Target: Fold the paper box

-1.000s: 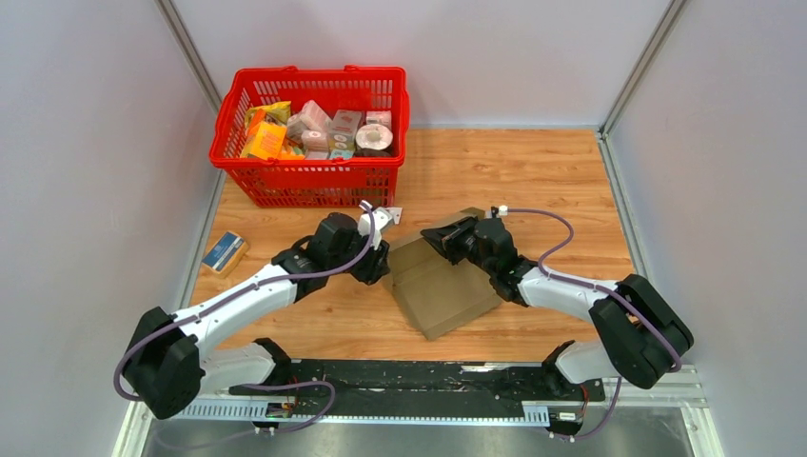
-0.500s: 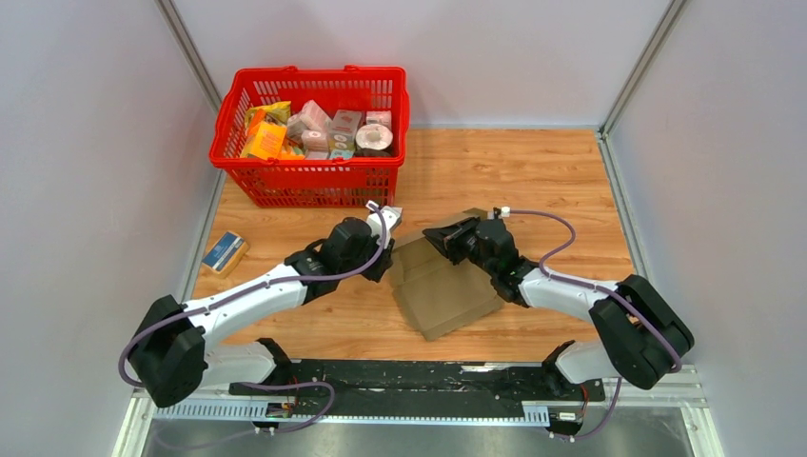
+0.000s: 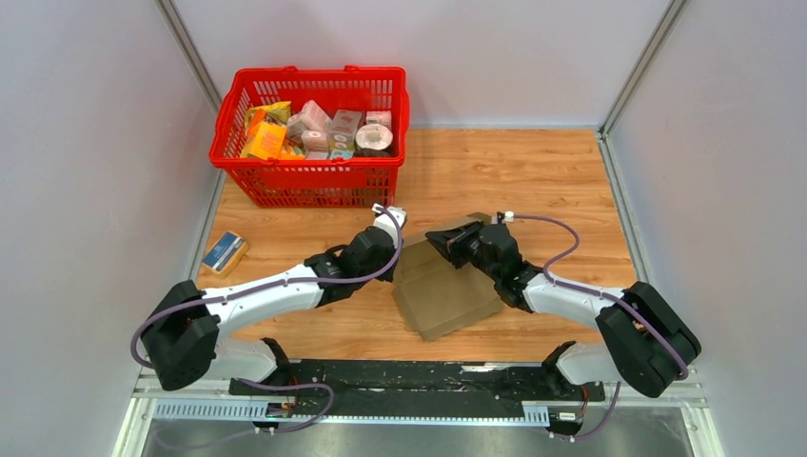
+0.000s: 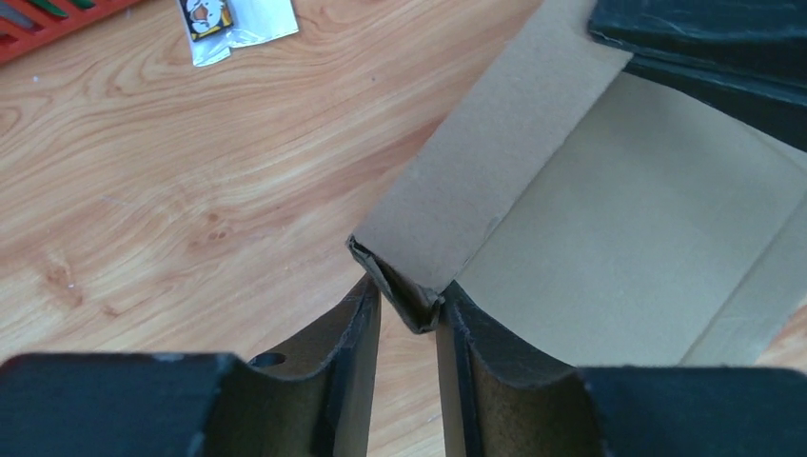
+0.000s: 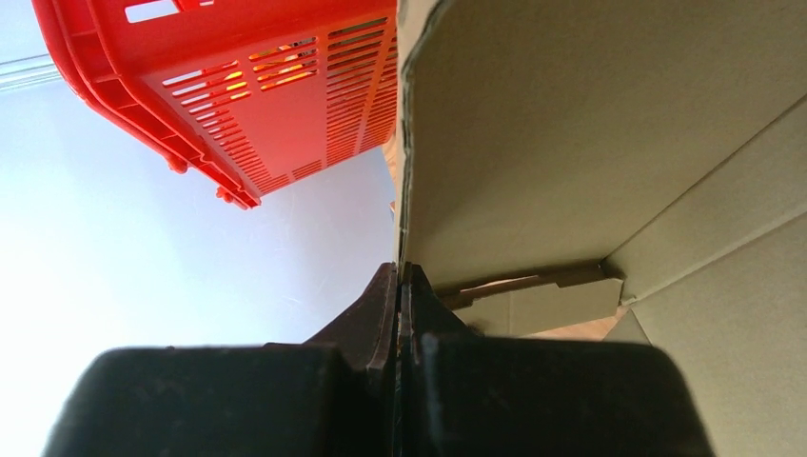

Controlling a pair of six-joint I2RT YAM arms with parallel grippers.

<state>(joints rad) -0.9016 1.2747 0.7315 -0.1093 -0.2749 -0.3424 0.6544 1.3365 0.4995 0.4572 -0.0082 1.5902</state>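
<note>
Overhead, the box (image 3: 445,290) lies mid-frame between both grippers, a basket (image 3: 309,133) upper left. Left wrist: the left gripper (image 4: 409,309) straddles a crumpled flap corner. Right wrist: the right gripper (image 5: 401,286), pressed together, clamps a panel edge.

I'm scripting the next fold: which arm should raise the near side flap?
Probably left. Its hand already straddles the paper box corner, while the right hand stays pinched on the far flap.

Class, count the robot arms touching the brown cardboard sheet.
2. The left arm's fingers straddle a crumpled corner of the brown corrugated cardboard sheet; the right arm's fingers pinch its raised flap.
</note>
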